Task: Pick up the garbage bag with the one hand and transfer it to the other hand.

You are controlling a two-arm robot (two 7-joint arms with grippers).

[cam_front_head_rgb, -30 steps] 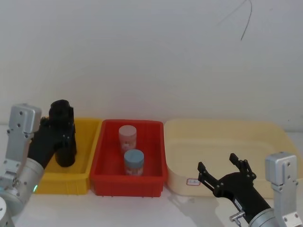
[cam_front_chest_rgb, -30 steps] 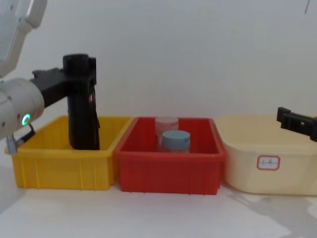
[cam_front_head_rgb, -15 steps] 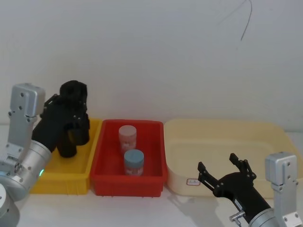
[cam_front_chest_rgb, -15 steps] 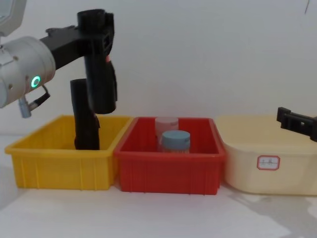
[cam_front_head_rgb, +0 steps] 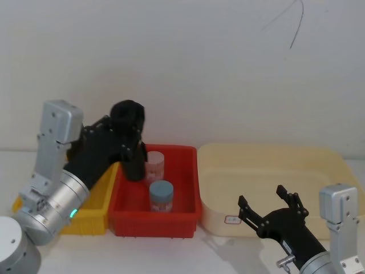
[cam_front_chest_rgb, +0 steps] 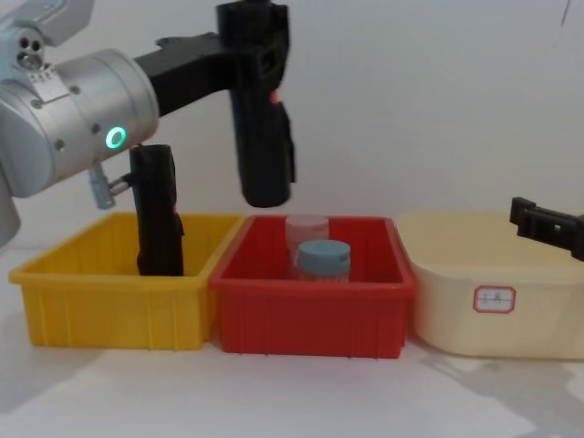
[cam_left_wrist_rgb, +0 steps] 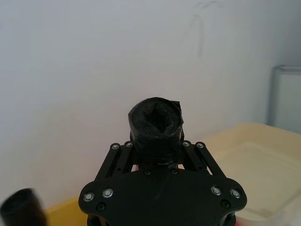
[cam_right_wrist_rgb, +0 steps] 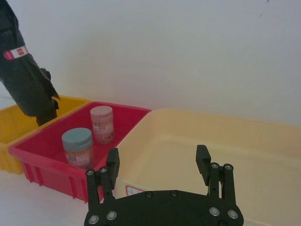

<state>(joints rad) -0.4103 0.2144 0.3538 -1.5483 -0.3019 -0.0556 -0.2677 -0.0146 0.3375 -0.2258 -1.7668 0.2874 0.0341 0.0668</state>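
Note:
The garbage bag [cam_front_chest_rgb: 263,128], a tall black roll with a small red mark, hangs upright in the air over the left rear of the red bin [cam_front_chest_rgb: 310,319]. My left gripper [cam_front_chest_rgb: 259,50] is shut on its upper end, on the silver arm with the green ring light. The left wrist view looks down on the roll's top [cam_left_wrist_rgb: 155,127] between the fingers. From the head view the roll [cam_front_head_rgb: 130,145] sits just left of the jars. My right gripper [cam_front_head_rgb: 262,197] stands open and empty, low at the front right before the cream tub; it also shows in its wrist view [cam_right_wrist_rgb: 158,157].
A second black roll [cam_front_chest_rgb: 157,214] stands in the yellow bin [cam_front_chest_rgb: 109,310] at the left. The red bin holds a blue-lidded jar [cam_front_chest_rgb: 324,260] and a pink-lidded jar [cam_front_head_rgb: 153,164]. A large cream tub [cam_front_chest_rgb: 493,301] stands at the right. A white wall lies behind.
My left gripper has lifted the garbage bag out of the yellow bin and carried it up and to the right, over the red bin. The right gripper has not moved.

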